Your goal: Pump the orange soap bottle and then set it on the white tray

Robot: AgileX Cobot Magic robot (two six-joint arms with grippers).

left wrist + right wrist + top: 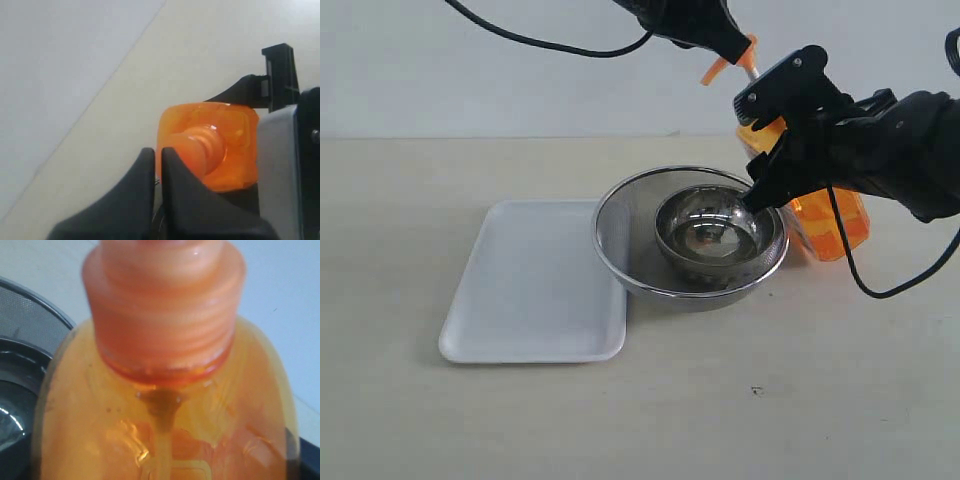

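The orange soap bottle [832, 222] stands at the right, just behind the strainer. My right gripper [750, 153] holds the bottle's upper body, one black finger on each side. In the right wrist view the bottle [165, 405] fills the frame and the fingers show only in the lower corners. My left gripper [735, 47] comes down from above, shut, its tips on top of the orange pump head [716, 70]. The left wrist view shows the shut gripper [159, 152] over the bottle's shoulder [225, 150]. The white tray [535, 285] lies flat at the left, with nothing on it.
A round steel mesh strainer [620, 225] with a steel bowl [712, 232] inside it sits between tray and bottle, touching the tray's right edge. A black cable [855, 275] hangs from the right arm in a loose loop.
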